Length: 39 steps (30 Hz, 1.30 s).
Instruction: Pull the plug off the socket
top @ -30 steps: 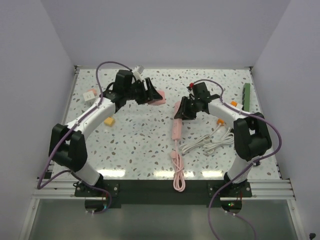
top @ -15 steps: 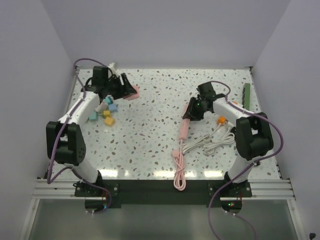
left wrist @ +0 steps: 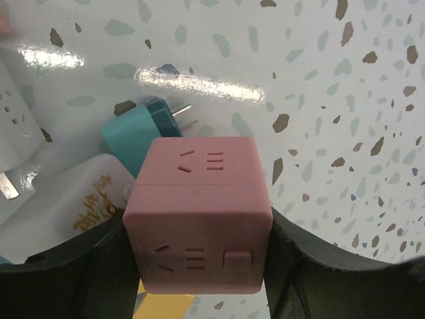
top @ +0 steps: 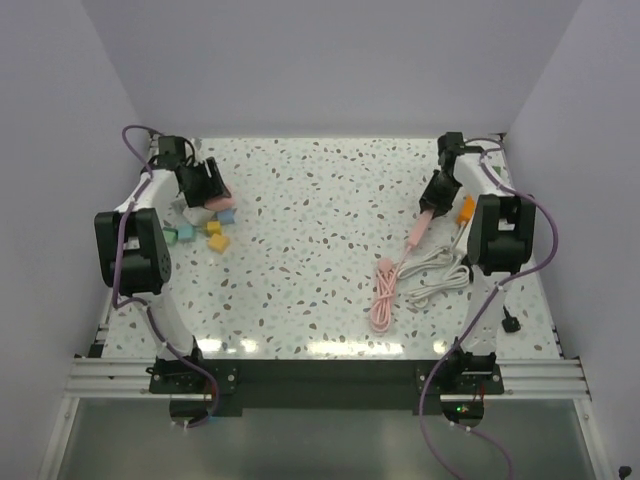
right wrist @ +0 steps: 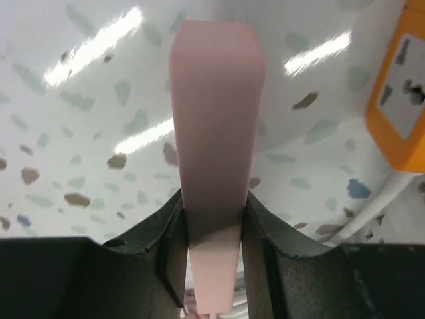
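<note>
A: How do things stand on the table [top: 300, 270]?
B: Left gripper [top: 205, 186] clamps the pink cube socket [left wrist: 199, 212] far left; right gripper [top: 437, 195] pinches the pink socket strip far right, well apart.
A: Advice?
B: Lower both gently before releasing.

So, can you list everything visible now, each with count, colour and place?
pink cube-shaped plastic socket: one, pink, held in left claw, far left
long pink socket strip: one, pink, held in right claw, far right
pink cable: one, pink, coiled right of centre
white cables: two, white, beside the pink cable
orange socket block: one, orange, near the socket strip
teal plug adapters: at least two, teal, near the socket
small yellow blocks: two, yellow, left side
left claw: one, black, shut on the socket
right claw: one, black, shut on the socket strip
</note>
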### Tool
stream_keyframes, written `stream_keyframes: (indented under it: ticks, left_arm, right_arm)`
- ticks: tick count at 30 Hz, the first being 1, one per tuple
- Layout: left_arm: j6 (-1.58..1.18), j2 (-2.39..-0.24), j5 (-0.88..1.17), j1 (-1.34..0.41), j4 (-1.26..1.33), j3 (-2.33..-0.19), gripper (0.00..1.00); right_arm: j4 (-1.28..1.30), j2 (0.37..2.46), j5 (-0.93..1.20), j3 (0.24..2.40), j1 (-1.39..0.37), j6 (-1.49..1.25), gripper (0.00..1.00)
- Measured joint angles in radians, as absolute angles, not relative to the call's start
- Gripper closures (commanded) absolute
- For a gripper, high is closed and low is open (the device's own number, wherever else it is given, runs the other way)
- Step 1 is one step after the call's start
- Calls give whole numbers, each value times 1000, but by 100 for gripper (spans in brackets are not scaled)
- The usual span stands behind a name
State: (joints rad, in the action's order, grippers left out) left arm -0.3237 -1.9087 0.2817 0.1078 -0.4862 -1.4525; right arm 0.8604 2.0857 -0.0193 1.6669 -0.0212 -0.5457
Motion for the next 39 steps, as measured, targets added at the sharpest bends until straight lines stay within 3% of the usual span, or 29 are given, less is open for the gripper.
stream_keyframes:
  ticks: [8,10,11,13,14,16,17,18,24,34,39]
  left_arm:
    - [-279,-1947,268,151,-528,-1476,100]
    - [-271,-1949,256,161,-533,-1482,91]
    - [-268,-1949,252,165,-536,-1485,86]
    - [-267,-1949,244,170,-542,-1487,74]
    - [-266,-1949,241,171,-543,-1487,56]
    - [-266,-1949,236,172,-546,-1488,39]
    - [-266,-1948,234,172,-546,-1488,9]
    - [-262,-1946,233,172,-546,-1488,0]
    - [-268,-1855,229,172,-549,-1467,0]
    - [-299,-1548,393,157,-485,-1404,0]
    - [-342,-1415,517,114,-385,-1307,0]
  right_arm:
    - [1020,2276,-133,1918,52,-516,100]
    - [1041,2287,-138,1936,70,-514,100]
    - [1045,2289,-139,1941,78,-512,94]
    - [1055,2296,-138,1952,95,-506,71]
    - [1058,2298,-134,1956,104,-502,49]
    - [1054,2300,-121,1960,119,-474,32]
    - [1048,2299,-109,1961,125,-459,9]
    - [1040,2297,-97,1961,129,-449,2]
    - [994,2207,-20,1877,139,-389,2]
    - [785,1672,235,1579,117,-402,2]
    - [760,1544,317,1485,37,-393,2]
